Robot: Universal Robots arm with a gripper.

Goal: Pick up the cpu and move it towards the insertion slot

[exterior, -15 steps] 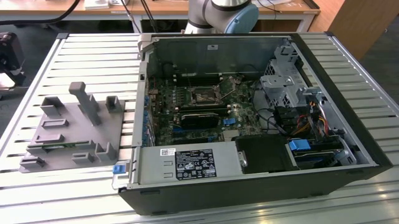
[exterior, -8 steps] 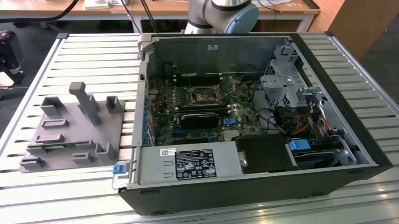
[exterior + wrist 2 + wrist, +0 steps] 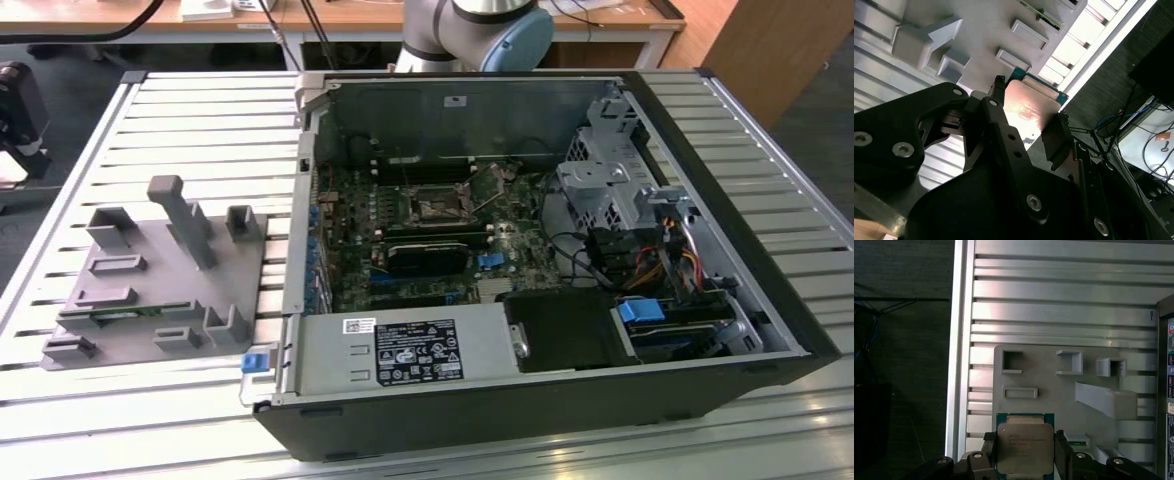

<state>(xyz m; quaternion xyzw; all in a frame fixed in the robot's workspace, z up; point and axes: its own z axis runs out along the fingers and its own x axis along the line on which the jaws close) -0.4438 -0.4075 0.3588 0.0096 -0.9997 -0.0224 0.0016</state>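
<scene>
Sitting pinched by its edges inside the claw (image 3: 1025,449): the cpu (image 3: 1024,440).

A silvery slatted worktop (image 3: 174,110) catches bright light along its ribs. Behind it stands a wooden desk (image 3: 627,15) with pale legs, beside what may be a wooden cabinet (image 3: 774,50). The floor (image 3: 899,340) is dark, with loose cables (image 3: 1114,119) trailing across it.
</scene>
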